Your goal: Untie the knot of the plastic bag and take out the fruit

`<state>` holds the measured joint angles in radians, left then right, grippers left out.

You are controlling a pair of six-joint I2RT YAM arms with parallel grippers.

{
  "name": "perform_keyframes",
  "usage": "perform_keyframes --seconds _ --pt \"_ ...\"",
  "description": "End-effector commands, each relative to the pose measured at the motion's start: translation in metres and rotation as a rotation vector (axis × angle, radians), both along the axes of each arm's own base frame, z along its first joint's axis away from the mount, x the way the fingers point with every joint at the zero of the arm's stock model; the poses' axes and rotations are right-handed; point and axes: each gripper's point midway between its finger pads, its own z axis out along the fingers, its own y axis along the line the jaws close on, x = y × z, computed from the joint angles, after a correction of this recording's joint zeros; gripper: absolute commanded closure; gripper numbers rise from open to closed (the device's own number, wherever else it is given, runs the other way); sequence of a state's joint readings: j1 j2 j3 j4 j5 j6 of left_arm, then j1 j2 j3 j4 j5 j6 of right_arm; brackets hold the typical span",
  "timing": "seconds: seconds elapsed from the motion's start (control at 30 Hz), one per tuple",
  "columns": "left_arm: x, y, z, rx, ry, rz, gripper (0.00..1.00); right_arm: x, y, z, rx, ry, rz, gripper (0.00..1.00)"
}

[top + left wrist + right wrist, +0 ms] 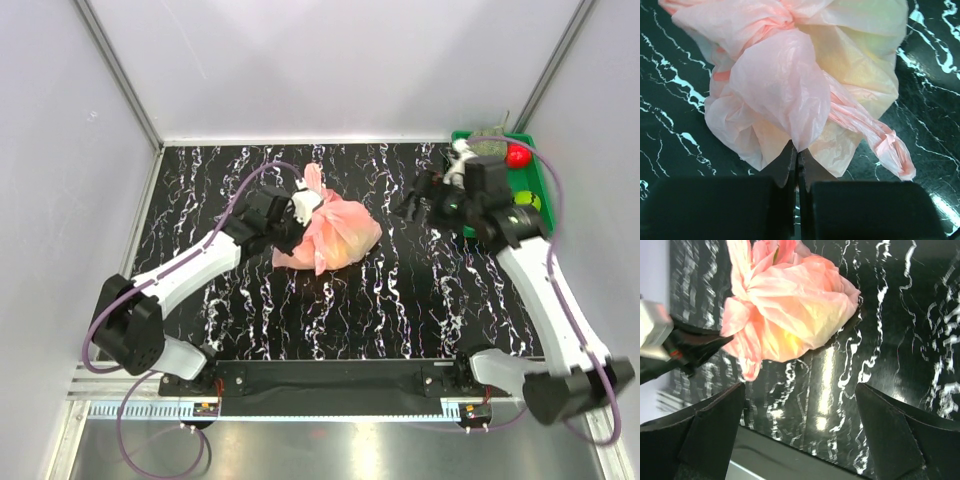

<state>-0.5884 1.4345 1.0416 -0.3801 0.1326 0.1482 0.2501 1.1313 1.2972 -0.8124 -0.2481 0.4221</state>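
Note:
The pink plastic bag [335,235] lies tied shut on the black marbled table, left of centre. Its knot [777,24] is a twisted bunch at the bag's top, and one twisted loop tail [875,131] hangs toward the front, another sticks up toward the back. Yellow and green fruit [785,337] shows dimly through the plastic. My left gripper [799,152] is shut, pinching a loose flap of the bag just below the knot; from above it [303,210] sits at the bag's left side. My right gripper [800,390] hangs open over bare table to the bag's right [415,205], apart from it.
A green tray [546,190] stands at the back right corner, holding a shiny red fruit [517,156], a netted melon [490,146] and a green fruit [530,200]. Grey walls enclose the table on three sides. The right arm's forearm passes beside the tray.

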Motion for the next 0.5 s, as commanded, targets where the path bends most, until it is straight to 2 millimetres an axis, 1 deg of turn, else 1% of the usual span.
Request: perform_keyframes --seconds 0.0,0.03,0.1,0.13,0.23,0.27,0.3,0.33,0.37,0.4,0.43,0.47 --pt "0.002 -0.005 0.019 -0.018 -0.077 0.003 1.00 0.028 0.013 -0.001 -0.154 -0.064 0.036 0.00" --pt "0.003 -0.004 0.020 -0.015 -0.081 0.007 1.00 0.043 0.014 -0.012 -0.211 -0.069 0.016 0.00" --pt "0.005 -0.003 0.021 -0.013 -0.090 0.016 1.00 0.054 0.027 -0.018 -0.258 -0.131 0.075 0.00" --pt "0.005 -0.003 0.023 -0.019 -0.096 0.020 1.00 0.066 0.035 -0.021 -0.252 -0.195 0.092 0.00" --pt "0.012 0.001 0.025 -0.010 -0.107 0.055 1.00 0.083 0.057 -0.027 -0.258 -0.345 0.207 0.00" --pt "0.015 0.003 0.027 -0.013 -0.110 0.068 1.00 0.087 0.060 -0.030 -0.289 -0.391 0.253 0.00" --pt "0.017 0.004 0.028 -0.016 -0.110 0.072 1.00 0.089 0.065 -0.032 -0.294 -0.418 0.288 0.00" --pt "0.017 0.003 0.028 -0.021 -0.105 0.076 1.00 0.095 0.074 -0.038 -0.293 -0.446 0.335 0.00" --pt "0.018 0.004 0.028 -0.026 -0.102 0.078 1.00 0.099 0.077 -0.040 -0.310 -0.465 0.371 0.00" --pt "0.020 0.004 0.030 -0.031 -0.105 0.083 1.00 0.102 0.083 -0.044 -0.310 -0.466 0.403 0.00" --pt "0.021 0.003 0.031 -0.036 -0.105 0.086 1.00 0.105 0.094 -0.050 -0.297 -0.465 0.454 0.00" --pt "0.021 0.003 0.031 -0.043 -0.101 0.084 1.00 0.108 0.099 -0.053 -0.310 -0.481 0.485 0.00"
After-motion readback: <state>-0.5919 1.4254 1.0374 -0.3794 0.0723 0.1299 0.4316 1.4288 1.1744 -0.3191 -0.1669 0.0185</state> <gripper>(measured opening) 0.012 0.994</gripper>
